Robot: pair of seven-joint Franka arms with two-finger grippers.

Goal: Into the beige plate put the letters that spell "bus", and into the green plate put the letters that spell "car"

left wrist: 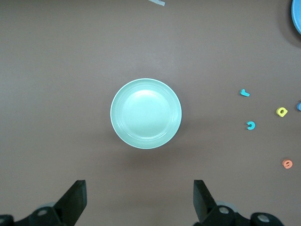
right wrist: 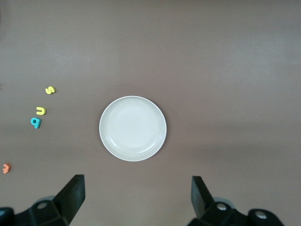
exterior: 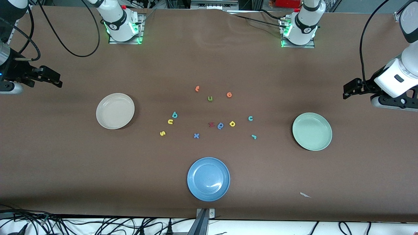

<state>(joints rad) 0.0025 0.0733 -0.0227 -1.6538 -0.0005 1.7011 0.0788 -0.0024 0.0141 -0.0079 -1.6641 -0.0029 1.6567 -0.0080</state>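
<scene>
Both claws, left claw (left wrist: pixel 138 200) and right claw (right wrist: pixel 136 197), hang spread and empty; the olive "u" (exterior: pixel 210 98) could be mistaken for the yellow "u" (exterior: pixel 170 121), spoiling "bus".

White arm shells, black joint rings, green base lights, black cables, black left gripper (exterior: pixel 351 88) fingers.
</scene>
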